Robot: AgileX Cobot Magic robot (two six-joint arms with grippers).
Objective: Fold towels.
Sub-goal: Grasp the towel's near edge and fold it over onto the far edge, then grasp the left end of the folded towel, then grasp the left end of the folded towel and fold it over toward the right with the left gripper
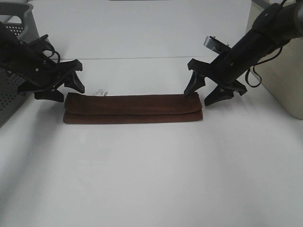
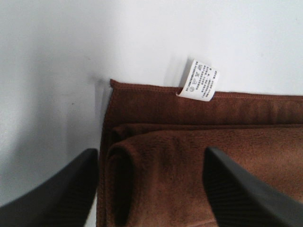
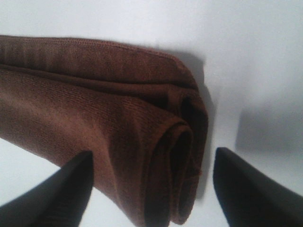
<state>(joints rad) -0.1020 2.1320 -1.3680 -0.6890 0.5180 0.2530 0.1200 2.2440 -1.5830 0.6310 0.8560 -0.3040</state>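
The dark reddish-brown towel point(image 1: 132, 108) lies folded into a long narrow strip across the white table. Its white tag point(image 1: 101, 92) sticks out at the far edge near the left end, and shows clearly in the left wrist view point(image 2: 199, 80). My left gripper point(image 1: 61, 90) is open and empty, just above the towel's left end point(image 2: 189, 156). My right gripper point(image 1: 206, 92) is open and empty over the towel's right end, where the rolled folds show point(image 3: 118, 118).
A grey perforated basket point(image 1: 12, 71) stands at the far left behind the left arm. A beige box point(image 1: 284, 71) stands at the right edge. The white table point(image 1: 151, 179) stretches toward the front.
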